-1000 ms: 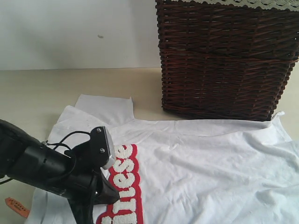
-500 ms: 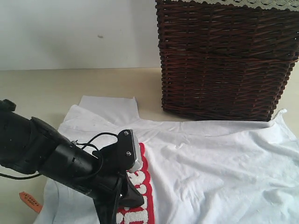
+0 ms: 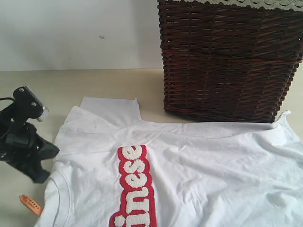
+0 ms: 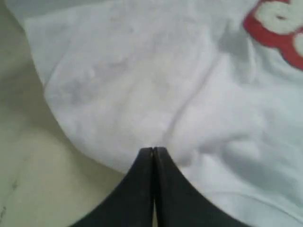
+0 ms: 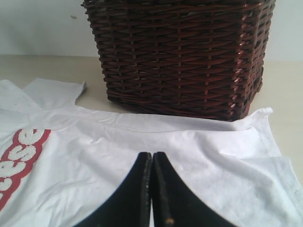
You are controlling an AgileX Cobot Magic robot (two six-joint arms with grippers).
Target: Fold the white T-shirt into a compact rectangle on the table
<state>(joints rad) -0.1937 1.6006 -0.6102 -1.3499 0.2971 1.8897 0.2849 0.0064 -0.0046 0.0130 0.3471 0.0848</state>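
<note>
T-shirt (image 3: 213,161), white, rumpled, on smooth table (image 3: 71,85); left claw (image 4: 153,150), right claw (image 5: 152,154) closed, empty.

white T-shirt (image 3: 203,165) spread flat – red-banded lettering up, table (image 3: 71,85) beneath

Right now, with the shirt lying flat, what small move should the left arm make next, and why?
Probably open the left pincer and lower it onto the edge of the white T-shirt just beside it. The shirt lies spread out and unfolded, and that pincer is shut on nothing, so no fold can start without a grip.
</note>
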